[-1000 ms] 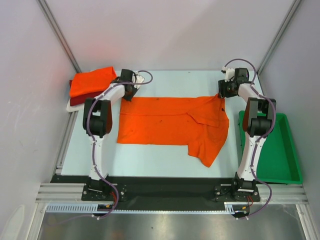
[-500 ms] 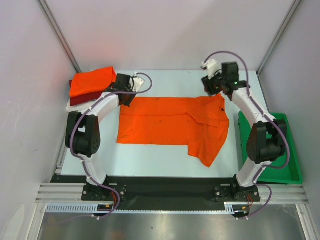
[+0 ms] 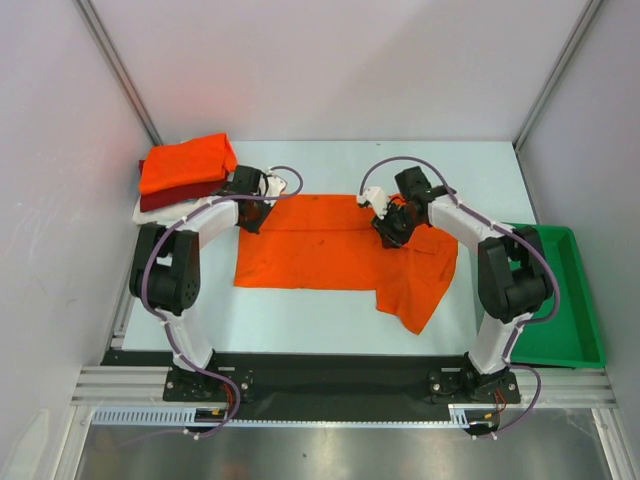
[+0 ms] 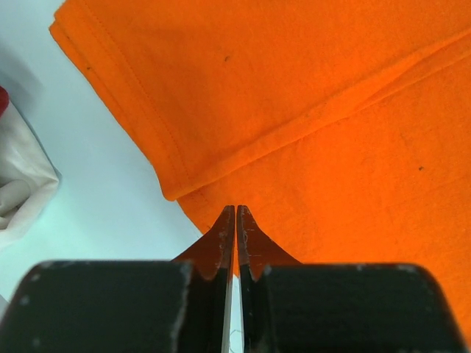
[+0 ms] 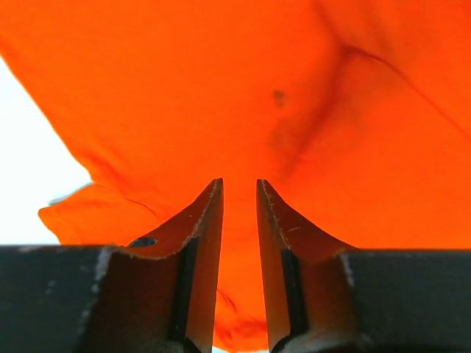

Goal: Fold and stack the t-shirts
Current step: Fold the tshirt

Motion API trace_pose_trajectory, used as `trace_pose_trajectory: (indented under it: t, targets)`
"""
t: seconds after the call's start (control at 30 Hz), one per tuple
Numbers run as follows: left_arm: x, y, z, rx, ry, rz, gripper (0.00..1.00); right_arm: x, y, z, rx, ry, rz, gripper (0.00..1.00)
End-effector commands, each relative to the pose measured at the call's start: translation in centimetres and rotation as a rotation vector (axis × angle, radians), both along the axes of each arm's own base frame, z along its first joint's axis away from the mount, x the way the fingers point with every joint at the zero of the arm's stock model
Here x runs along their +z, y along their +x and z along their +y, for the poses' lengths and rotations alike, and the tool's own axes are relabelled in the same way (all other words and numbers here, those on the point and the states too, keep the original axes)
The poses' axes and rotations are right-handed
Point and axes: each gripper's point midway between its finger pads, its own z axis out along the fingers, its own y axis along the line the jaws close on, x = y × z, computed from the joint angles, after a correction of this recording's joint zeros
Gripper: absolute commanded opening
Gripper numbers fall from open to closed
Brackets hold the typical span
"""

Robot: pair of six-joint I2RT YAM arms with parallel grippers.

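Orange shirt [image 3: 320, 245] lies spread on the worktop [image 3: 330, 165]. Left hand [image 4: 235, 212] pinches its far-left corner, probably to anchor it. Right hand [image 5: 239, 184] straddles mid-cloth, jaws narrowly apart; whether it grips I cannot tell.

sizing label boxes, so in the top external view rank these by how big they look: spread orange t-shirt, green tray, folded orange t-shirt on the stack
1. spread orange t-shirt, clearly largest
2. green tray, though its left part is covered
3. folded orange t-shirt, smallest
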Motion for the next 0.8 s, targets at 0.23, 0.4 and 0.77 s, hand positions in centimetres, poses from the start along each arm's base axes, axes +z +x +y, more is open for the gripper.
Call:
trace_pose_trajectory:
  t: [0.23,0.4,0.77]
  targets:
    - [-0.1,0.7,0.0,0.026,-0.028,-0.015,0.06,-2.8,0.8,2.1,0.069,-0.021,0.052,0.29]
    - [-0.5,0.9,0.2,0.034,-0.032,-0.001,0.06,-3.5,1.9,1.4,0.036,-0.035,0.048,0.29]
    - [-1.1,1.5,0.0,0.049,-0.048,0.019,0.06,-3.3,4.2,-1.1,-0.047,-0.069,-0.003,0.29]
